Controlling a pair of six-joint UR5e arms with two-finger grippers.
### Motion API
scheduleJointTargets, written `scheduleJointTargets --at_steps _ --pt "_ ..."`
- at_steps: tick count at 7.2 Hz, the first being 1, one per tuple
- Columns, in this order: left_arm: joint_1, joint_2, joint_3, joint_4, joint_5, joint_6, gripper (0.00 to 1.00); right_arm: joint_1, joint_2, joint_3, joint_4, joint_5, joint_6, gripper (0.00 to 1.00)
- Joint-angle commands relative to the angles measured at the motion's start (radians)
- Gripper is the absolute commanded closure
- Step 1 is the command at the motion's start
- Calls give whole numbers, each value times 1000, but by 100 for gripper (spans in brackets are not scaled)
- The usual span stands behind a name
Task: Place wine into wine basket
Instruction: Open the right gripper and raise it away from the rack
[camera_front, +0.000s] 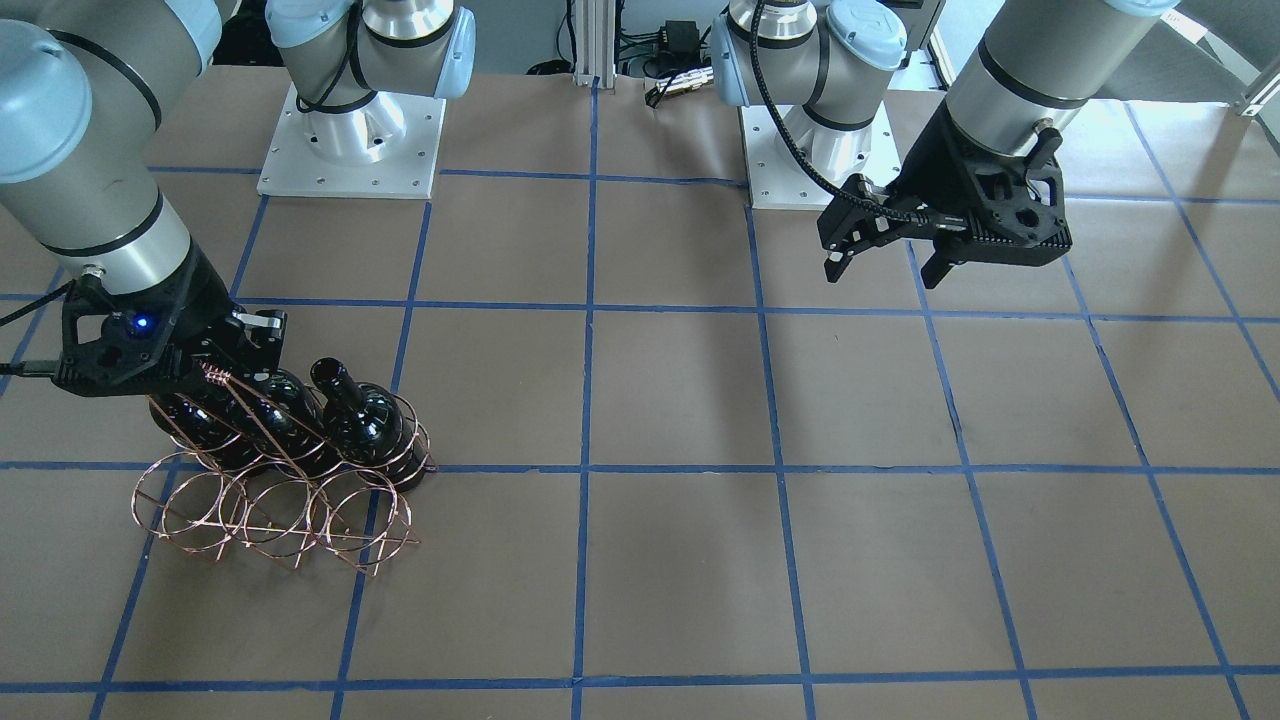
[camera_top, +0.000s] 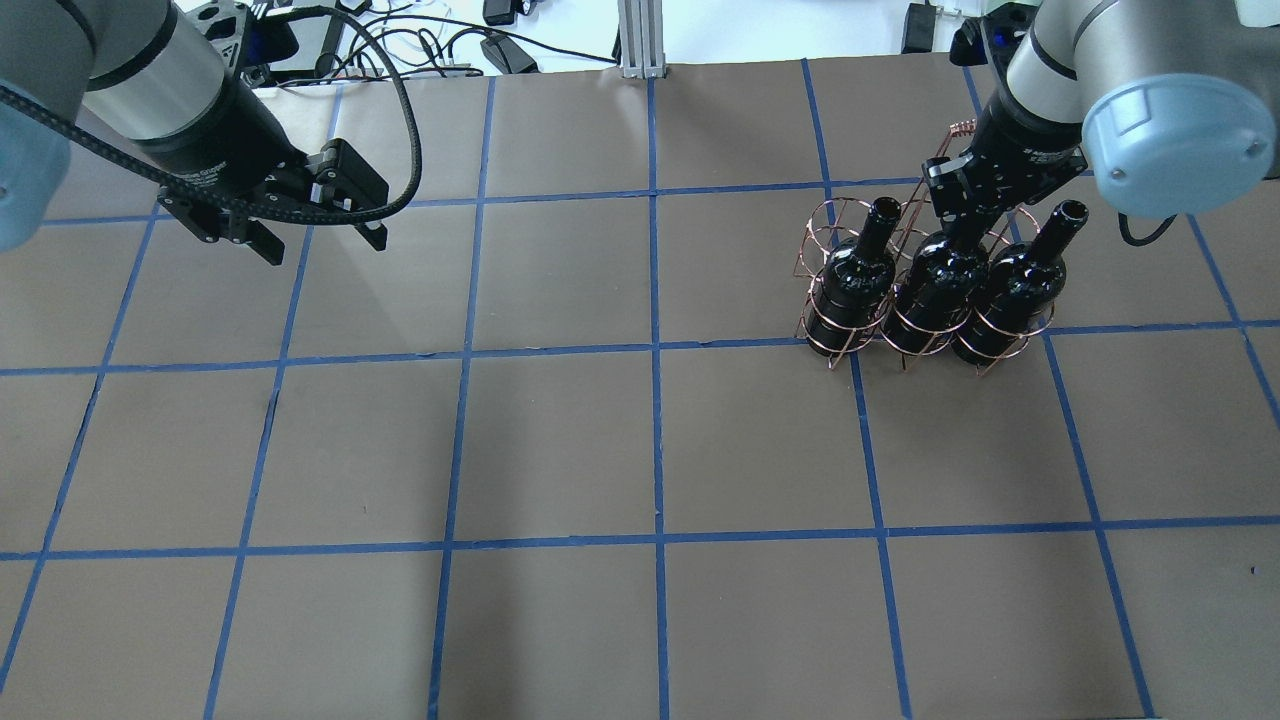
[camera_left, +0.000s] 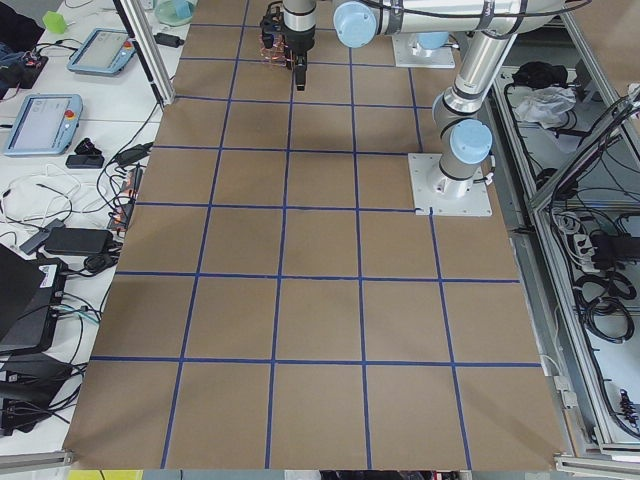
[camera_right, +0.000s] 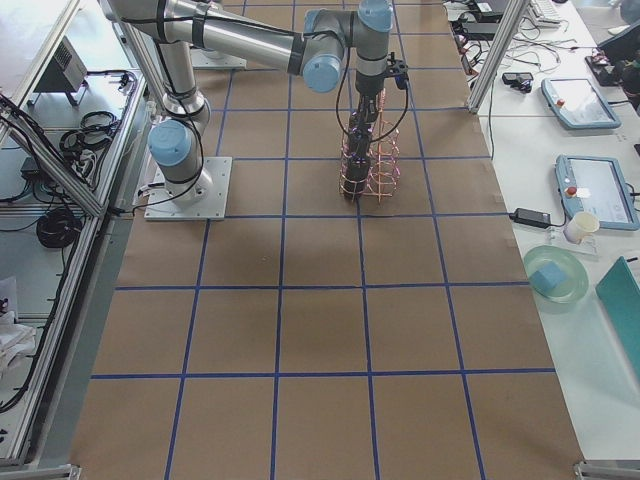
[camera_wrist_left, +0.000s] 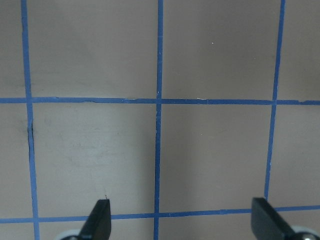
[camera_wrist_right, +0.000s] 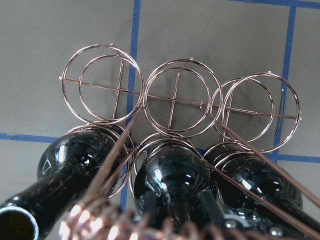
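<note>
Evidently the right gripper (camera_top: 968, 205) is clamped on the neck of the middle wine (camera_top: 940, 280), steadying it upright in the wine basket (camera_wrist_right: 173, 98) between two other bottles (camera_top: 860, 280). Meanwhile the left gripper (camera_top: 324, 247) hangs spread over the surface (camera_top: 560, 440), well apart, likely keeping clear.

The glossy black glass wine bottle (camera_top: 938, 275) is standing upright in the middle ring of the copper-coloured thin-wire basket (camera_wrist_right: 174, 97), in its robot-side row, with its neck sitting inside the right tool (camera_top: 962, 215). One matching black bottle (camera_top: 858, 275) and a second matching bottle (camera_top: 1010, 285) are flanking it, one per ring. The far row's three rings are standing empty. The basket is resting on the bench (camera_top: 560, 440), towards the robot's right.
</note>
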Motion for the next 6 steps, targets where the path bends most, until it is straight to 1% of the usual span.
scheduleJointTargets --at_steps 1,2,3,4,6 --pt "1 0 -1 -2 -6 0 0 0 1 15 -16 1 13 94" --pt "1 0 -1 -8 -4 2 0 3 -2 4 -18 -4 18 42" --pt "1 0 -1 -8 -4 8 0 3 -8 4 -13 -5 18 6" --pt "1 0 -1 -8 -3 26 0 6 -19 -12 -7 -4 18 0" --pt "1 0 -1 -8 -3 28 0 15 -89 -133 208 -2 20 0"
